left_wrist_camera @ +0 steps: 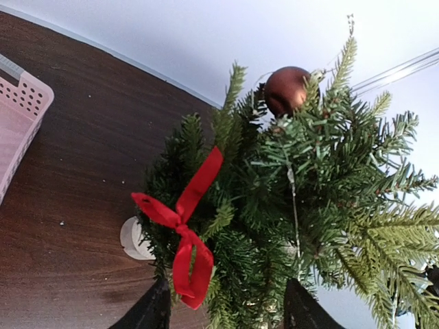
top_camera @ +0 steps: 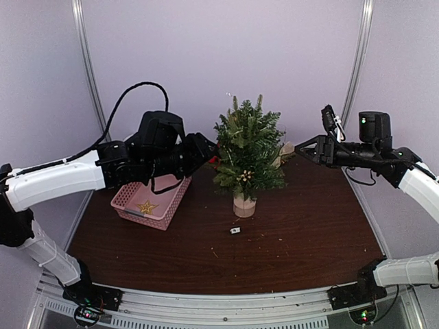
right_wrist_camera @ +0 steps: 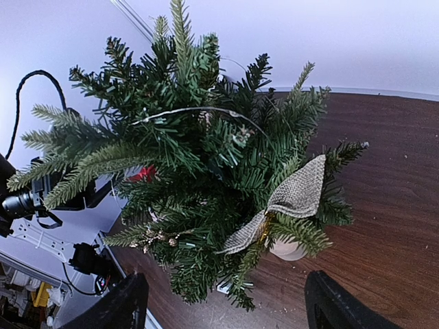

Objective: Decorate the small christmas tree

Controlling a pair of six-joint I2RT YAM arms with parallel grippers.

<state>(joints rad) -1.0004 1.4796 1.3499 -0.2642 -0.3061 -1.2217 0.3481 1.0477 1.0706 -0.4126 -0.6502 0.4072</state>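
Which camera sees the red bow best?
The left wrist camera: the red bow hangs in full view on the tree. The right wrist camera shows only a red speck behind branches; the top camera barely shows it.

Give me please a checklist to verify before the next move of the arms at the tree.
1. Red bow hangs on the small christmas tree: ok.
2. Left gripper open, free of the bow: ok.
3. Right gripper open and empty: ok.
4. Tree stands upright: ok.
5. Gold star lies in the pink basket: ok.
6. Bow hooked firmly: cannot tell.
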